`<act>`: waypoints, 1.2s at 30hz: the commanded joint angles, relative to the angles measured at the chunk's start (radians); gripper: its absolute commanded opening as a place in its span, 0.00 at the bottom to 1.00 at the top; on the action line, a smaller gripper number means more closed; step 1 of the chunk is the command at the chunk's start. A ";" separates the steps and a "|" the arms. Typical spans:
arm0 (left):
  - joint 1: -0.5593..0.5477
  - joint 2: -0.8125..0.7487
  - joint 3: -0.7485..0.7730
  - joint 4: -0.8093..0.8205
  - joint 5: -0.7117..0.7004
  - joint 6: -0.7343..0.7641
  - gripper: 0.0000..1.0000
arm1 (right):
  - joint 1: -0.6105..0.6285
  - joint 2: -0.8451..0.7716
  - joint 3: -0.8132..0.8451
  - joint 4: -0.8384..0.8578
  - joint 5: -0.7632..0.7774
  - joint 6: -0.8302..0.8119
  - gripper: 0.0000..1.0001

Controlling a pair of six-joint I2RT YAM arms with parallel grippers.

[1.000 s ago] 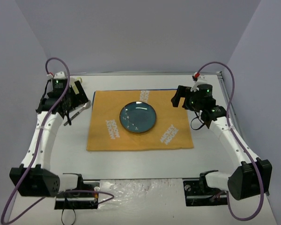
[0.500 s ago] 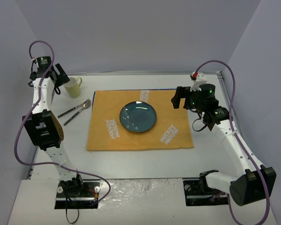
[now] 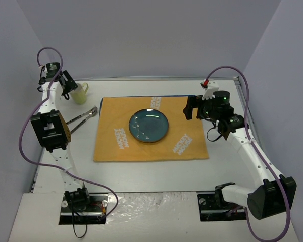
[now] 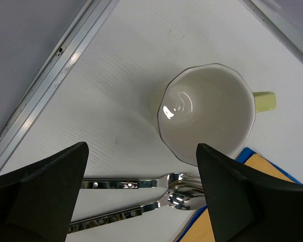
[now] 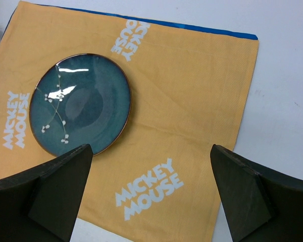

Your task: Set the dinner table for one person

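The dinner table (image 3: pixel 151 169) is a white top with a thin metal rim (image 4: pixel 50 70). An orange placemat (image 3: pixel 111 146) lies on it, and a teal plate (image 3: pixel 149 126) sits at the placemat's middle. A pale yellow cup (image 3: pixel 80 93) stands upright at the back left. Beside it a fork (image 4: pixel 126 184) and a spoon (image 4: pixel 189 199) lie side by side. My left gripper (image 3: pixel 65 86) hovers open just left of the cup and holds nothing (image 4: pixel 141 161). My right gripper (image 3: pixel 191 107) hangs open over the placemat's right half (image 5: pixel 151 156), apart from the plate (image 5: pixel 81 103).
Grey walls close in the back and both sides. The cutlery (image 3: pixel 82 117) lies on bare tabletop between the cup and the placemat's blue-edged left border (image 4: pixel 252 154). Both arm bases (image 3: pixel 83 201) stand at the near edge.
My left arm has swung down from over the cutlery to the back left, then eased towards the cup, its jaws narrowing slightly. My right gripper has drifted a little left.
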 commanded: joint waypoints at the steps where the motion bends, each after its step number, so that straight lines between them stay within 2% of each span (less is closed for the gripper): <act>1: 0.006 -0.001 0.080 0.070 -0.030 -0.016 0.82 | 0.006 -0.008 -0.016 0.033 -0.024 -0.016 1.00; 8: 0.004 0.070 0.127 0.069 -0.011 -0.012 0.75 | 0.007 -0.015 -0.023 0.039 -0.011 -0.002 1.00; 12: 0.002 0.085 0.126 0.095 0.006 -0.015 0.66 | 0.008 -0.020 -0.027 0.039 -0.008 -0.007 1.00; 15: 0.001 0.082 0.115 0.113 0.015 0.001 0.48 | 0.008 -0.025 -0.026 0.039 -0.008 -0.002 1.00; 20: 0.001 0.045 0.084 0.153 0.022 0.022 0.11 | 0.008 -0.017 -0.013 0.039 -0.010 -0.004 1.00; 22: 0.000 0.028 0.086 0.152 0.026 0.030 0.02 | 0.010 -0.012 -0.010 0.039 -0.012 -0.010 1.00; 28: -0.015 -0.050 0.095 0.101 0.041 0.071 0.00 | 0.043 0.018 0.041 0.042 -0.036 -0.045 1.00; 31: -0.037 -0.096 0.089 0.059 0.043 0.092 0.00 | 0.094 0.058 0.077 0.047 -0.027 -0.095 1.00; 36: -0.135 -0.184 0.085 -0.061 0.075 0.145 0.00 | 0.222 0.153 0.161 0.071 -0.039 -0.217 1.00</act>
